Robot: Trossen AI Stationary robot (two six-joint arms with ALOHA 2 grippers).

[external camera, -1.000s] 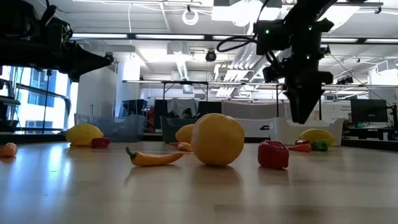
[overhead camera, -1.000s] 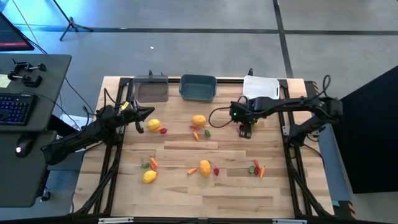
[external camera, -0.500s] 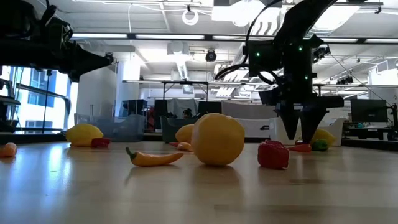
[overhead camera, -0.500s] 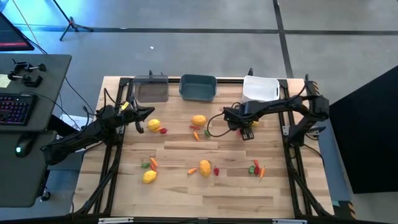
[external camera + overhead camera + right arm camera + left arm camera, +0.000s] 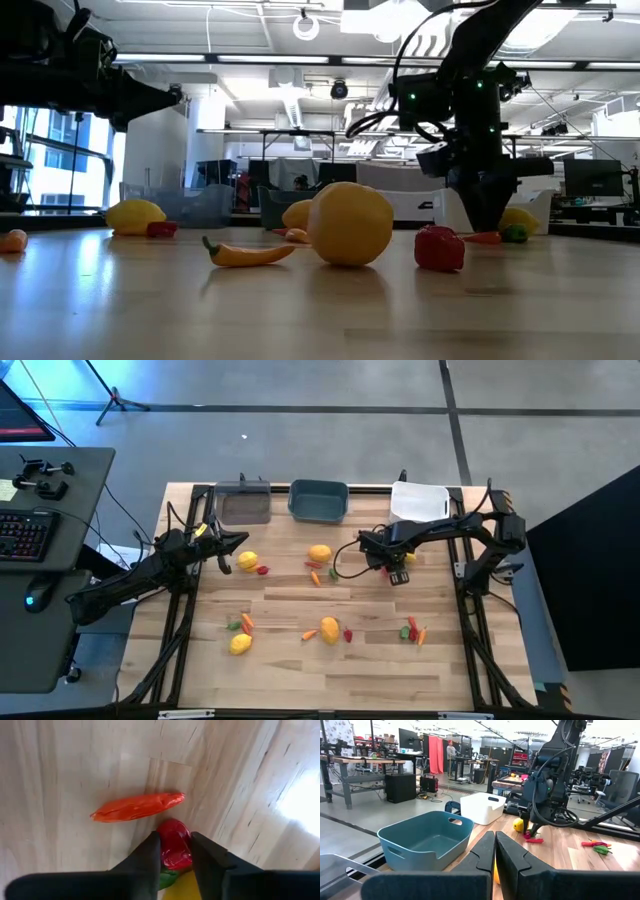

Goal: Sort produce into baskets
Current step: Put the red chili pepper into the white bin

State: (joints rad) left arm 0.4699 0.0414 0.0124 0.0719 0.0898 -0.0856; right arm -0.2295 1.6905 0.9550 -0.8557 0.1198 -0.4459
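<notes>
Right wrist view: the right pincer (image 5: pixel 174 854) is lowered onto the table (image 5: pixel 60 765) with its two dark fingers (image 5: pixel 145 857) narrowly parted on either side of a red piece (image 5: pixel 174 847), which sits between them and appears to touch both; whether they actually press it cannot be told. An orange carrot-like piece (image 5: pixel 136 806) lies just beside the red one, apart from the fingers, and a green bit and a yellow fruit show close behind it.

High view: the right pincer (image 5: pixel 396 572) stands in the table's far right part, in front of the white bin (image 5: pixel 419 502). The teal bin (image 5: pixel 318 499) and the clear-grey bin (image 5: pixel 243 505) stand in a row with it along the far edge. The left pincer (image 5: pixel 236 540) waits near the table's left edge, in front of the clear-grey bin and just beside a yellow fruit (image 5: pixel 247 561); in the left wrist view its fingers (image 5: pixel 485 851) lie together, closed on nothing.

Remaining produce lies scattered: an orange-yellow fruit (image 5: pixel 319 554) near the middle, another (image 5: pixel 329 628) and a third (image 5: pixel 240 644) toward the near side, and a red-and-orange cluster (image 5: pixel 414 630) at near right. Bare wood lies open across the middle of the table between the two arms and along the near edge.
</notes>
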